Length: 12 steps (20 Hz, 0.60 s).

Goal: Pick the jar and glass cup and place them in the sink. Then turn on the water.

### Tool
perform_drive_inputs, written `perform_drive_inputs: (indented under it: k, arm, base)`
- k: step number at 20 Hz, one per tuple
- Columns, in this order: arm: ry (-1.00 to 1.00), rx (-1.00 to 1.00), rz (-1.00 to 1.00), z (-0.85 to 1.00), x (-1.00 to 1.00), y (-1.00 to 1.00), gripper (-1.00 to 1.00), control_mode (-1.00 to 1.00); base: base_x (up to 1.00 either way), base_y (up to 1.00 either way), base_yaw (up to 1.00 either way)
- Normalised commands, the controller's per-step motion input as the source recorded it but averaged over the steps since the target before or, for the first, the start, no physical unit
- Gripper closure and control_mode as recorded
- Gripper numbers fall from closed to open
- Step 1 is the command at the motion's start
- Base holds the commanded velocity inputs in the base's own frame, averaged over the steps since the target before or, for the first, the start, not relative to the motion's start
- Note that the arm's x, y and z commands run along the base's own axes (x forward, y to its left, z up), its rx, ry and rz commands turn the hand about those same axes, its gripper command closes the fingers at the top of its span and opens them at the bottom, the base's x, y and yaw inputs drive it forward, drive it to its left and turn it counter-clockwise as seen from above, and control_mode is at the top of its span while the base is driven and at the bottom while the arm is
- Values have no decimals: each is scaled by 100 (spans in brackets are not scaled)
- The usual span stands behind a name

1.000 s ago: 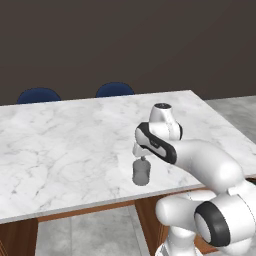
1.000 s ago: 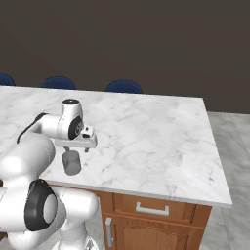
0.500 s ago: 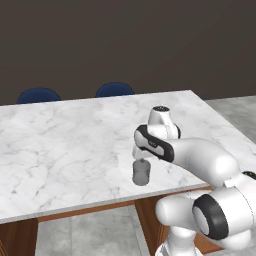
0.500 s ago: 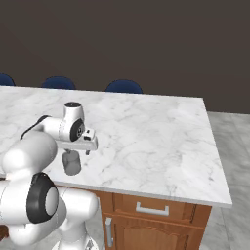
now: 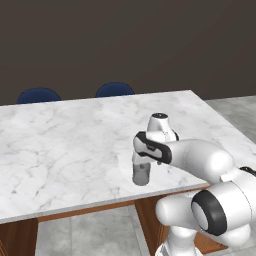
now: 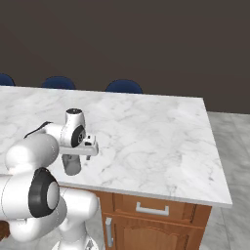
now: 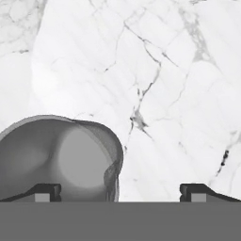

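Observation:
The glass cup (image 5: pixel 141 174) is a plain grey tumbler standing upright on the white marble counter (image 5: pixel 65 145), close to its front edge. My gripper (image 5: pixel 143 161) hangs just above it, pointing down. Seen from the hand, the glass cup (image 7: pixel 61 157) fills the lower left, with its rim by the left fingertip (image 7: pixel 46 191) and bare marble by the right one. My gripper (image 7: pixel 121 192) is open and holds nothing. From the right side, the glass cup (image 6: pixel 72 165) sits below the gripper (image 6: pixel 74 155). The jar, the sink and the water are out of view.
Blue chairs (image 5: pixel 115 90) (image 6: pixel 123 86) stand behind the counter's far edge. The counter's front edge (image 5: pixel 100 202) runs just in front of the cup. A wooden cabinet with a drawer handle (image 6: pixel 152 210) sits below the counter. Grey floor lies to the right.
The hand stays over the cup with its jaws open. The arm's elbow has shifted slightly.

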Motion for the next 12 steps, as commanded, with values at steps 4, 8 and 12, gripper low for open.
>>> perform_drive_inputs:
  k: [4, 8, 12]
  arm:
    - [0, 0, 0, -20, 0, 3, -100, -100]
    - [0, 0, 0, -17, 0, 5, -100, -100]
    - [0, 0, 0, -15, 0, 5, -100, -100]
  base:
    - [0, 0, 0]
    - [0, 0, 0]
    - [0, 0, 0]
